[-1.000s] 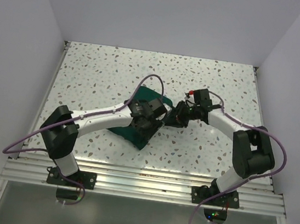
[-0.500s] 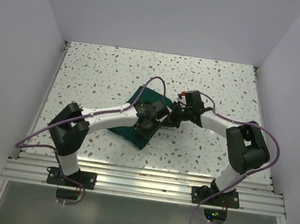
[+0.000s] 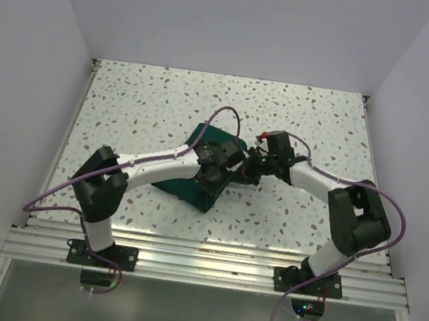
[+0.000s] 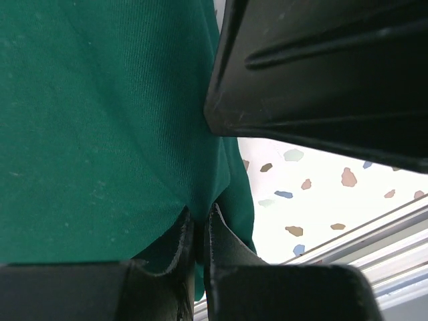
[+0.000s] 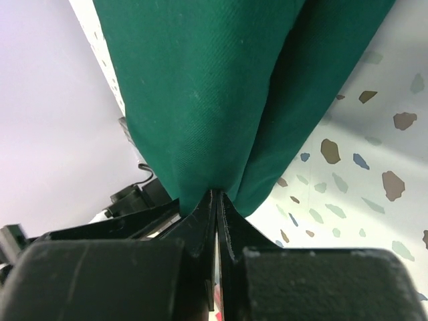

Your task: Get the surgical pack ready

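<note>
Your left claw [image 4: 198,217] is clenched on the green cloth [image 4: 100,134]: its own camera shows a fold of fabric drawn down into the narrow slit between the two fingertips, with the rest of the sheet spreading up and to the left of the tips. Your right claw [image 5: 215,195] is pinched shut as well, and a raised ridge of the same cloth runs straight up from its fingertips, with fabric falling away on both sides of that ridge like a tent. From above, the two claws sit close together over the middle of the table [image 3: 143,104]. The right one is just to the right of the left. Most of the cloth lies under the left claw and out to its left and near side, while speckled tabletop shows to the right of both pinches. Holding two points so near each other looks meant to give you control of one edge or flap, so that it can be carried over as a single fold rather than dragged by one corner. The thin pinches suggest only fabric is caught, though you cannot see under the cloth, so what is wrapped inside stays hidden. Judge the fold as begun, not finished: the sheet lies loose and is not yet a tidy bundle.
</note>
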### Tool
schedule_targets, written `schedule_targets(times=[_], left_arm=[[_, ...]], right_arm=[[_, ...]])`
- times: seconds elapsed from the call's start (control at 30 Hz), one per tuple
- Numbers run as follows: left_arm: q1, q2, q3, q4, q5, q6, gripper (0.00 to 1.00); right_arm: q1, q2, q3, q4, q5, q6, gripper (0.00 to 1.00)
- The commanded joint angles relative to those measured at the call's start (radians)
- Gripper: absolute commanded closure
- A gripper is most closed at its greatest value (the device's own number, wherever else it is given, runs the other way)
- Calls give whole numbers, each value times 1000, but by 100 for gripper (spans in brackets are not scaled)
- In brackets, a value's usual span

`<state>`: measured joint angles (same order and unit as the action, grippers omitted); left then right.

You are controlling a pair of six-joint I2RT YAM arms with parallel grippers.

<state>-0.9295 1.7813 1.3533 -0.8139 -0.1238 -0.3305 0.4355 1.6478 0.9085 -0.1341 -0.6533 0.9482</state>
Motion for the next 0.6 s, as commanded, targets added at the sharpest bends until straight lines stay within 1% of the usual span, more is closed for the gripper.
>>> schedule_targets(times=[0.0, 0.3, 0.57], left_arm=[[0, -8, 66, 7, -10, 11, 100], [0, -8, 95, -4, 7, 16, 100], [0, -3, 104, 1, 27, 19, 100]], right_arm=[[14, -22, -5, -7, -5, -17, 100], [26, 15, -2, 57, -3, 20, 100], [58, 99, 0, 149, -2, 63, 100]])
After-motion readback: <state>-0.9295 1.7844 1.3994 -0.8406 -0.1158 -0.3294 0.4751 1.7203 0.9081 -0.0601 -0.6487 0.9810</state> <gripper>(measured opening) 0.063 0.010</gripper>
